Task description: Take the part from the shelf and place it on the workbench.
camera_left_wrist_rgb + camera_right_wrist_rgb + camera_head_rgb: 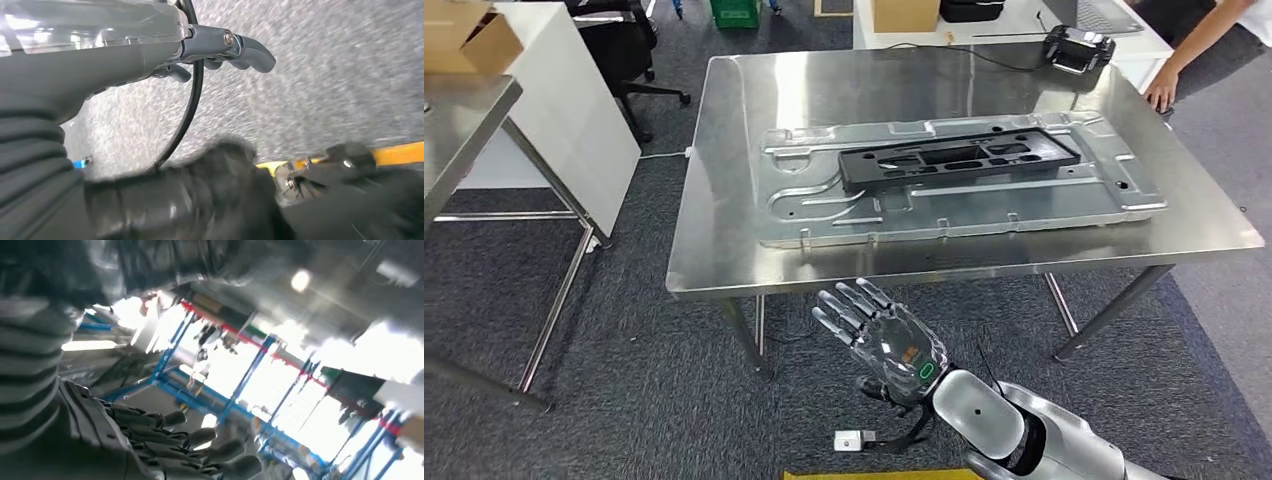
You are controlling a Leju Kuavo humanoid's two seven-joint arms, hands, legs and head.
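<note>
Stainless table (pixel 724 200) ahead of the empty, spread-fingered right robot hand (pixel 886 340) already carries the black part (pixel 959 161) on its metal panel (pixel 984 205), so placement looks done.

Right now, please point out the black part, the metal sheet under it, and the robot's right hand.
black part (pixel 959 161): head view, middle of the frame.
metal sheet (pixel 984 210): head view, bare front strip.
right hand (pixel 886 340): head view, back of the palm.

A steel workbench (pixel 724 180) stands on grey carpet (pixel 624 380). At its centre lies a long silver metal panel (pixel 984 205), and a black plastic part (pixel 959 160) rests flat on top of that panel. Toward two o'clock, a person's hand (pixel 1162 92) touches the bench edge.
</note>
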